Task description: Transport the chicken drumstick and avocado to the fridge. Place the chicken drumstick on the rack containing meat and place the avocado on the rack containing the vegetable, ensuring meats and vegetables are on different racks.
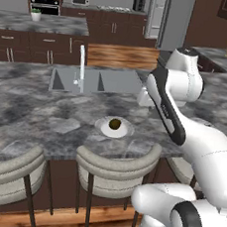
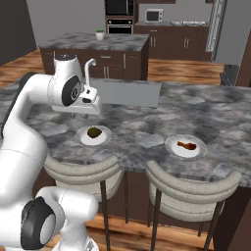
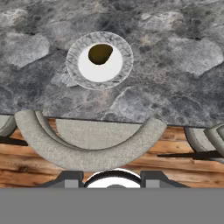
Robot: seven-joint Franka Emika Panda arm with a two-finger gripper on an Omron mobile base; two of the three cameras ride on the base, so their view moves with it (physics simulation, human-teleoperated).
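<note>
The avocado (image 1: 115, 123) (image 2: 94, 132) (image 3: 99, 53), a small olive-brown egg shape, lies on a white plate (image 1: 125, 132) (image 2: 82, 139) (image 3: 75, 65) near the front edge of the grey marble counter. Farther right on the same counter, the chicken drumstick (image 2: 186, 145) rests on a second plate (image 2: 172, 149). My gripper (image 3: 111, 179) hovers above the counter, looking down at the avocado plate; it is open, with its fingertips (image 3: 71, 178) apart and nothing between them. The fridge (image 1: 176, 20) (image 2: 230, 34) stands far back across the kitchen; its racks are hidden.
A sink (image 1: 96, 81) with a faucet (image 1: 82, 64) lies behind the avocado plate. Curved-back stools (image 1: 114, 168) (image 2: 191, 188) (image 3: 89, 148) line the counter's front edge. A second island with a potted plant (image 1: 35, 14) stands behind, across a wooden floor.
</note>
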